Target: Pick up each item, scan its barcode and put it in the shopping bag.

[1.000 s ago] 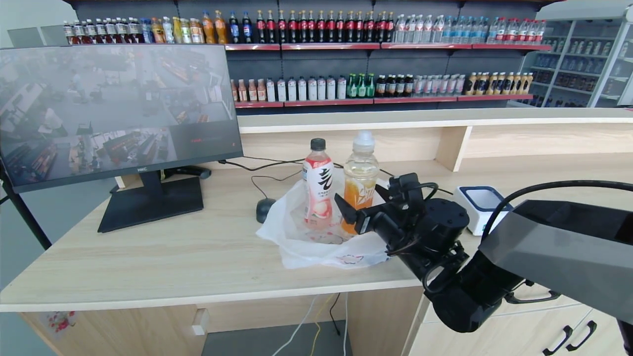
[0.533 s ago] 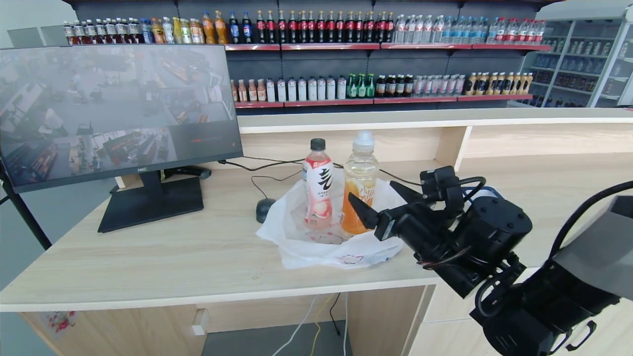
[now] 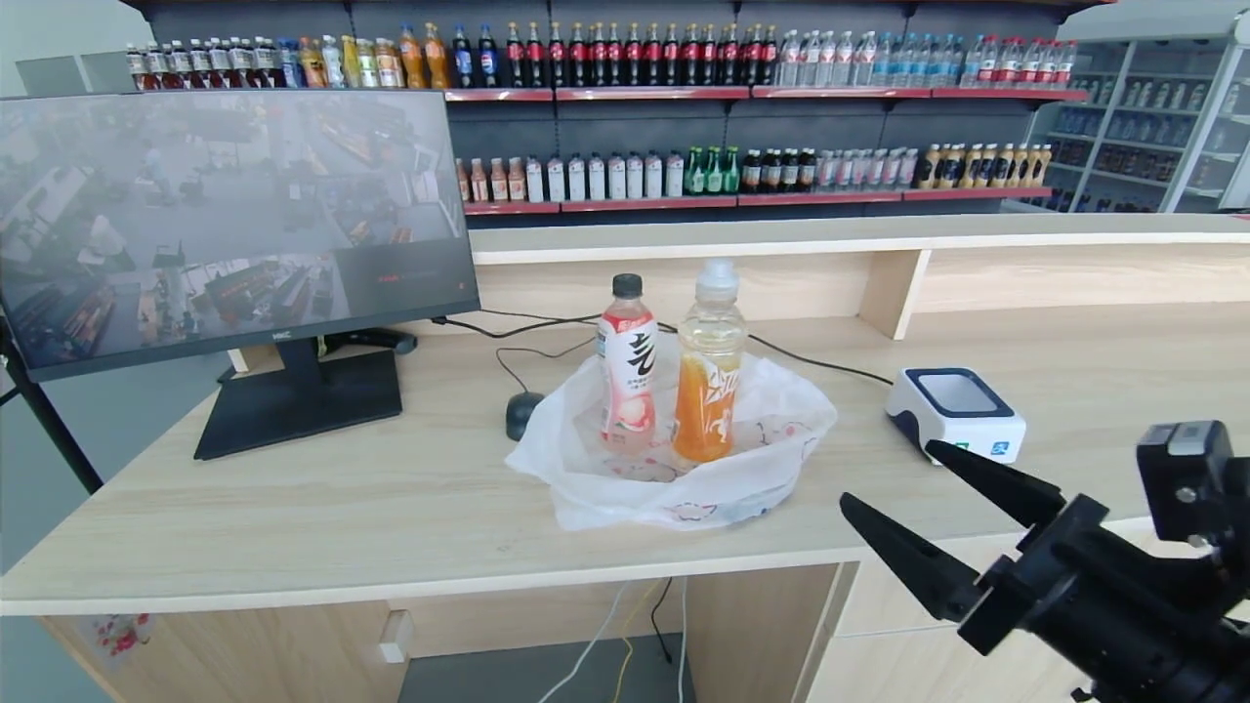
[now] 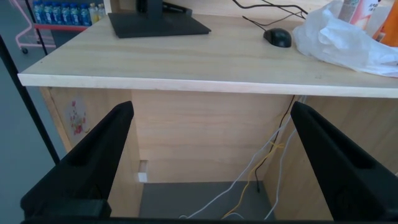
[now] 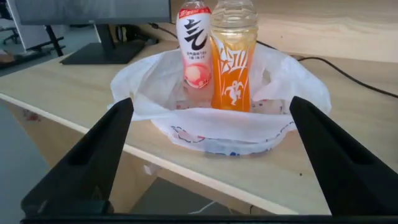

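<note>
Counter [image 3: 293, 508] w/ scanner [image 3: 955, 410] near bag [image 3: 625, 500], head view.

Desk [image 3: 293, 508]: the shopping bag [image 3: 674, 498] sits at centre, near the front edge. The left bottle [image 3: 627, 366] and the right bottle [image 3: 708, 376] stand upright inside it, side by side. The mouse [image 3: 522, 414] lies just left of the bag, and the monitor [image 3: 225, 220] stands farther left, toward the rear. The scanner [image 3: 955, 412] lies right of the bag, apart from it. The right claw [image 3: 887, 474] hangs before the scanner, right of the bag. Shelves [image 3: 742, 93] stand behind the desk.
</note>
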Controlling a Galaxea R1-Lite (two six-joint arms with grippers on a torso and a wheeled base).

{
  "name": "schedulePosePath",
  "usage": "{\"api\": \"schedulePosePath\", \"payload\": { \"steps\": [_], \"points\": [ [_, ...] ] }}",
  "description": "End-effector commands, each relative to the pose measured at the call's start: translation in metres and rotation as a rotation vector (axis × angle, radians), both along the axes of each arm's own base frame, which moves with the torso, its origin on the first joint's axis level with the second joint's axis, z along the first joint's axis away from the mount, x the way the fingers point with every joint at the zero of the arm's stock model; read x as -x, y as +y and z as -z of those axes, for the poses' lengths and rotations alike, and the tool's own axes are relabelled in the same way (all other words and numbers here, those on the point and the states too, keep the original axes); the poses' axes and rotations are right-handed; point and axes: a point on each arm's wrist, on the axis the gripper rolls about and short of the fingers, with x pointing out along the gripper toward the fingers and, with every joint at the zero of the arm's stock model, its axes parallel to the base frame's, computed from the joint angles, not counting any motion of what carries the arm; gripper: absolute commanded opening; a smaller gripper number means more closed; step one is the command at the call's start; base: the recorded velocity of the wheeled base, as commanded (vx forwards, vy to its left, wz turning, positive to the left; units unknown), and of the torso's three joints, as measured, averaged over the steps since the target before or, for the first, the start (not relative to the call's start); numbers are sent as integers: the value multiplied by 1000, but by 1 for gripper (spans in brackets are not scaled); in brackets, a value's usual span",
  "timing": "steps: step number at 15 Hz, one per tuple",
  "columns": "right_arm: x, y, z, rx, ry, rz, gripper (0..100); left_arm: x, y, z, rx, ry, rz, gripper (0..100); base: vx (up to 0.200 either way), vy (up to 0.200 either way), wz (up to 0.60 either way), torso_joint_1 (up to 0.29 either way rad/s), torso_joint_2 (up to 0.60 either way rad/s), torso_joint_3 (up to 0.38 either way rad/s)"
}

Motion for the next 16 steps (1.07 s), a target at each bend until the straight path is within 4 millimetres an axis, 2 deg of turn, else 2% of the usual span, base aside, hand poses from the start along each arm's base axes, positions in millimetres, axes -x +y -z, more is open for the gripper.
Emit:
{"api": "schedulePosePath", "payload": {
  "steps": [1, 4, 5, 6, 7, 8, 12, 16],
  "points": [
    [43, -31, -7, -4, -14, -8, 100, 0, 0, 0, 0, 0, 0, 100, 0, 0, 0, 0, 0, 0],
    [72, -52, 10, 106, 128, -29, 100, 0, 0, 0, 1, 0, 0, 100, 0, 0, 0, 0, 0, 0],
    [98, -69, 31, 233, 225, -64, 100, 0, 0, 0, 1, 0, 0, 100, 0, 0, 0, 0, 0, 0],
    [114, -82, 46, 328, 249, -76, 100, 0, 0, 0, 1, 0, 0, 100, 0, 0, 0, 0, 0, 0],
    [128, -94, 60, 382, 273, -87, 100, 0, 0, 0, 1, 0, 0, 100, 0, 0, 0, 0, 0, 0],
    [137, -101, 63, 370, 267, -81, 100, 0, 0, 0, 1, 0, 0, 100, 0, 0, 0, 0, 0, 0],
    [142, -105, 62, 280, 244, 23, 100, 0, 0, 0, 0, 0, 0, 100, 0, 0, 0, 0, 0, 0],
    [144, -105, 62, 221, 284, 423, 100, 0, 0, 0, 0, 0, 0, 100, 0, 0, 0, 0, 0, 0]
  ]
}}
